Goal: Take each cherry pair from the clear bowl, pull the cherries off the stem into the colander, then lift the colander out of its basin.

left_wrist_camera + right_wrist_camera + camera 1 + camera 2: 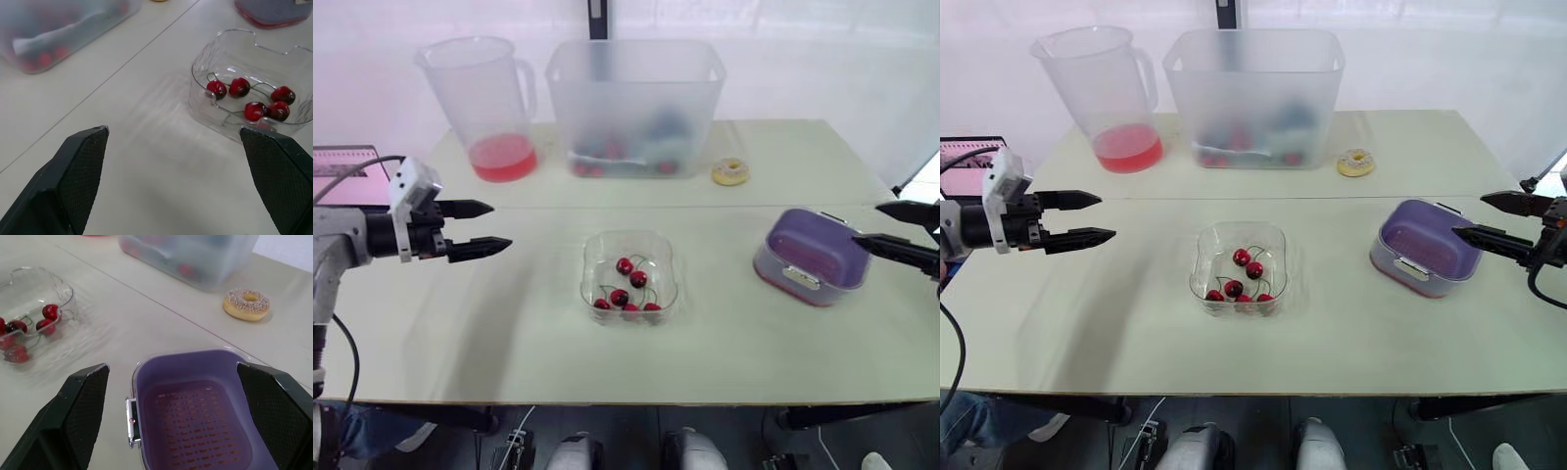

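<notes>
Cherries [638, 279] lie in the bowl [628, 234] on the worktop [460, 333], the colander [803, 245] to its right. Left end effector [501, 225] and right end effector [867, 223] both hover wide open.

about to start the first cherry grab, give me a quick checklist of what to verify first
1. Cherries in the clear bowl: ok, several red ones on stems.
2. Left hand open and empty: ok, it hovers to the bowl's left, apart from it.
3. Right hand open and empty: ok, it hovers at the colander.
4. Colander empty and upright: ok, no cherries inside.
5. Table bare between left hand and bowl: ok.
6. Which cherries share a stem: cannot tell, the stems overlap.
</notes>
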Robot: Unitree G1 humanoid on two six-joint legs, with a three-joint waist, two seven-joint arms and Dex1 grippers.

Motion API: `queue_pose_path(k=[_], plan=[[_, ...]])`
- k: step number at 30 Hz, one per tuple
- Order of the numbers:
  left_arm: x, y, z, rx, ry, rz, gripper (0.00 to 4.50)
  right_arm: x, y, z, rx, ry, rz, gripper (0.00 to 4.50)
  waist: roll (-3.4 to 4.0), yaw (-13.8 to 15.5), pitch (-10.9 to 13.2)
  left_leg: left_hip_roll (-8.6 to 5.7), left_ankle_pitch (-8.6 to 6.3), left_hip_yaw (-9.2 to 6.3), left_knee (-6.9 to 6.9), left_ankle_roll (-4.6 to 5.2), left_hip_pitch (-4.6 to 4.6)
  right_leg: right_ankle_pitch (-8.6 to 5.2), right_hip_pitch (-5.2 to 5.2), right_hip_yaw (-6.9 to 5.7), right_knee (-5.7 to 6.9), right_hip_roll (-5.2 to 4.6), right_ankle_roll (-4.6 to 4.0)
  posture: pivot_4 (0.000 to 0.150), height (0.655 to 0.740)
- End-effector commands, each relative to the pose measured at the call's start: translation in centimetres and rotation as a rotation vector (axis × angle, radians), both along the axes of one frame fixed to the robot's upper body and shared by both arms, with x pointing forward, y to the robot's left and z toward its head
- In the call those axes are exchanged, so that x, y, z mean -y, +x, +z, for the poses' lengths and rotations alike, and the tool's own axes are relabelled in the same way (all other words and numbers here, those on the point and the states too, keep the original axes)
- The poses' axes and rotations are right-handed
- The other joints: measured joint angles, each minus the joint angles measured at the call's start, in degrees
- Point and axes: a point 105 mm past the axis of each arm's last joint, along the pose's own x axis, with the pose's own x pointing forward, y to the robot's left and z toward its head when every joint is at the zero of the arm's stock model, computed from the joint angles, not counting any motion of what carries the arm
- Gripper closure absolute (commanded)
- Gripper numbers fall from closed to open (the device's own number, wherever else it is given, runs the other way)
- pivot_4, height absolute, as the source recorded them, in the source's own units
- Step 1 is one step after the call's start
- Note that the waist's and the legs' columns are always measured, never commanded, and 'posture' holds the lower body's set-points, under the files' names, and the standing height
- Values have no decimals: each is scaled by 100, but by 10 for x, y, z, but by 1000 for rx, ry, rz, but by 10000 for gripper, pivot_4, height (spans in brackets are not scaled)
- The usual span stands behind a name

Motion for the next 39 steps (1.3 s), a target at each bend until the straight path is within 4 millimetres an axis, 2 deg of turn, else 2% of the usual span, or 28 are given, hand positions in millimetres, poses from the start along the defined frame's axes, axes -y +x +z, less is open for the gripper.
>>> queue_pose_path(k=[1,4,11,17,21,23,26,30,33,34,39], plan=[[1,0,16,44,-11,-5,0,-3,-3,11,56,-19,3,536,0,-8,0,0,0,0,0,0,0,0,0,0,0,0,0,1500,6886],[2,2,22,50,-52,-5,0,-5,-3,11,57,-13,8,536,0,-8,0,1,0,0,1,0,1,0,0,0,2,1,0,1500,6886],[3,3,22,53,-46,-9,0,-9,-2,11,59,-9,13,536,0,-7,0,1,0,0,1,0,1,0,0,0,2,2,0,1500,6886],[3,4,22,52,-65,12,0,-7,1,14,29,74,-30,536,0,-9,0,1,0,0,3,0,1,0,1,0,2,1,0,1500,6886],[7,-17,38,-46,-296,-62,0,-29,13,21,41,74,7,536,0,-40,0,2,0,-2,3,0,1,0,0,0,2,1,0,1500,6886],[6,-22,32,-58,-292,-36,0,-51,21,25,60,67,69,536,1,-101,0,3,0,-2,3,0,1,0,0,1,2,1,0,1500,6886],[9,-30,22,-31,-271,-14,0,-98,28,30,80,43,215,536,4,-160,-2,4,1,-4,-4,-1,6,0,0,4,2,0,0,1500,6886],[12,-35,12,50,-259,30,0,-143,41,21,125,-94,299,536,-1,-124,0,8,2,-8,-2,-5,2,0,-2,4,1,0,0,1500,6886],[21,-40,-3,79,-239,44,0,-193,56,18,176,-115,360,536,-3,-137,-1,-1,2,-7,4,-5,-2,0,-2,5,2,-4,0,1500,6886],[22,-41,-5,87,-236,51,0,-204,58,17,183,-134,370,536,-2,-139,-2,-1,2,-6,6,-5,-1,0,-2,5,2,-5,-1,1500,6886],[32,-45,-14,127,-252,75,0,-258,53,-24,-79,-223,514,536,-5,-108,-4,-1,3,-16,5,-6,-9,1,-6,3,-1,-4,-1,1500,6886]])
